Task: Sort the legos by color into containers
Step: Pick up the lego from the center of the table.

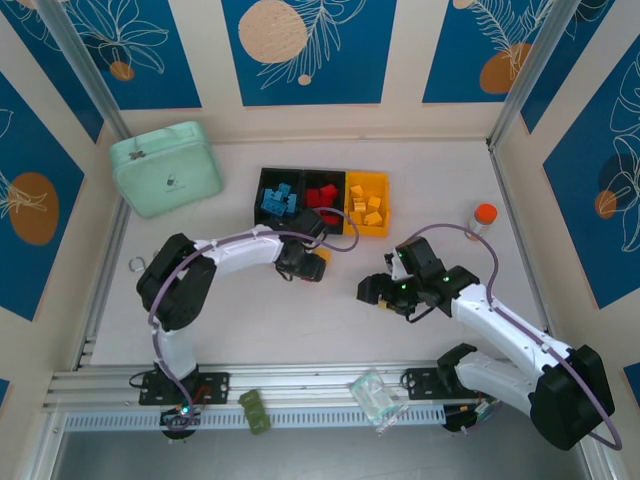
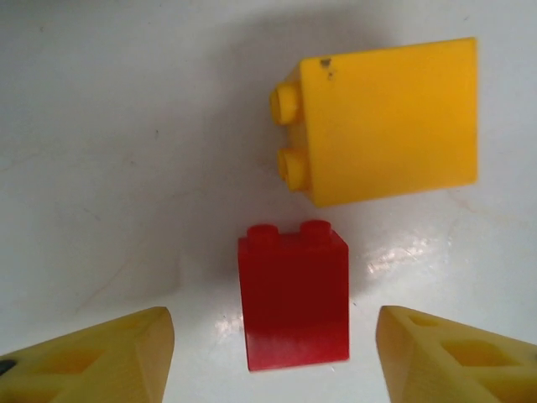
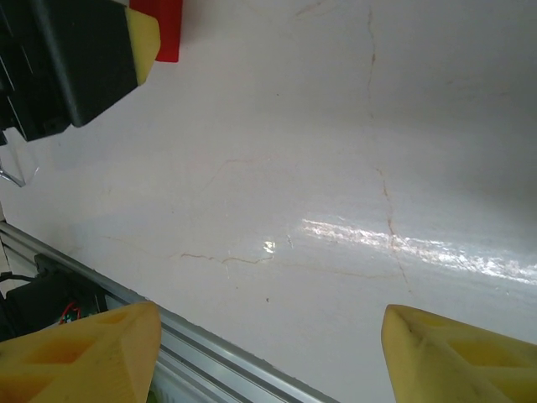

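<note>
Red brick: on surface, straight ahead of left claw, centred between fingers, not touching either. Long axis along approach, studs pointing away. Yellow brick just beyond. Left claw open, empty. Right claw open, empty, farther off.

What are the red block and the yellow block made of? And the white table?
The red block looks like hard plastic, slightly glossy: molded studs, crisp edges. The yellow block looks the same, with a small dark scuff. The table seems a smooth, shiny white board, maybe laminate; light glints off it.
</note>
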Robot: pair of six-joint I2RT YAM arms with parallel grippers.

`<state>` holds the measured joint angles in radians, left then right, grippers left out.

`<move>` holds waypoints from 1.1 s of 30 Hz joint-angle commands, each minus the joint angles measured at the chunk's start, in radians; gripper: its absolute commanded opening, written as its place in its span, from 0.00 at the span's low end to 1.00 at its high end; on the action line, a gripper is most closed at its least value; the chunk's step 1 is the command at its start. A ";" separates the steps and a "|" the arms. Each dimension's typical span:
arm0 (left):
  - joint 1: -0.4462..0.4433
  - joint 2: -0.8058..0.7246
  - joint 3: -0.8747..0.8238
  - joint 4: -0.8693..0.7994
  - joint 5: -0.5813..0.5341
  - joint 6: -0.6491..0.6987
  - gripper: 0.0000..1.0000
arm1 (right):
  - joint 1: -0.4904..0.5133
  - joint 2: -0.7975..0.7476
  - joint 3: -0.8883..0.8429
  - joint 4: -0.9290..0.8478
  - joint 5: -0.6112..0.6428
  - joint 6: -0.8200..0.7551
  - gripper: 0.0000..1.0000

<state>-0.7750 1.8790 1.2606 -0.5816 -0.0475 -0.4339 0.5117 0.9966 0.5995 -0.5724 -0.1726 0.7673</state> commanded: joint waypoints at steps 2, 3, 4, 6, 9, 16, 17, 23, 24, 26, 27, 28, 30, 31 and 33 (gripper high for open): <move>-0.013 0.051 0.050 -0.029 -0.036 0.031 0.57 | -0.006 -0.019 -0.024 -0.009 -0.025 0.021 0.70; -0.014 0.059 0.055 -0.029 -0.037 0.033 0.55 | -0.006 -0.019 -0.030 -0.007 -0.024 0.024 0.70; -0.014 0.065 0.057 -0.029 -0.038 0.035 0.53 | -0.006 -0.020 -0.032 -0.006 -0.022 0.025 0.70; -0.016 0.077 0.061 -0.028 -0.037 0.037 0.48 | -0.006 -0.019 -0.036 -0.004 -0.021 0.029 0.70; -0.016 0.086 0.057 -0.027 -0.028 0.040 0.39 | -0.007 -0.019 -0.036 -0.008 -0.018 0.032 0.69; -0.018 0.034 0.019 -0.024 -0.029 0.034 0.22 | -0.009 -0.015 -0.034 -0.004 -0.010 0.038 0.69; -0.019 0.020 0.011 -0.026 -0.029 0.032 0.20 | -0.009 -0.014 -0.031 -0.005 -0.011 0.038 0.69; -0.019 -0.079 -0.018 -0.050 -0.036 0.023 0.18 | -0.010 -0.017 -0.027 -0.004 -0.007 0.039 0.69; -0.017 -0.095 -0.018 -0.056 -0.037 0.023 0.18 | -0.010 -0.017 -0.025 -0.003 -0.005 0.039 0.69; -0.017 -0.119 -0.008 -0.067 -0.035 0.023 0.18 | -0.010 -0.016 -0.025 0.003 -0.005 0.038 0.69; -0.014 -0.127 0.003 -0.072 -0.032 0.024 0.18 | -0.010 -0.015 -0.024 0.006 -0.005 0.038 0.69; -0.011 -0.130 0.018 -0.079 -0.029 0.027 0.18 | -0.009 -0.013 -0.024 0.006 -0.005 0.037 0.69; 0.003 -0.123 0.065 -0.098 -0.014 0.036 0.18 | -0.012 -0.013 -0.023 0.010 -0.008 0.037 0.69; 0.010 -0.116 0.090 -0.104 -0.010 0.040 0.18 | -0.012 -0.012 -0.024 0.013 -0.007 0.037 0.69; 0.028 -0.086 0.157 -0.119 0.002 0.052 0.18 | -0.012 -0.013 -0.028 0.018 -0.008 0.038 0.69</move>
<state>-0.7677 1.7767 1.3312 -0.6613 -0.0719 -0.4088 0.5056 0.9958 0.5735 -0.5613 -0.1719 0.7937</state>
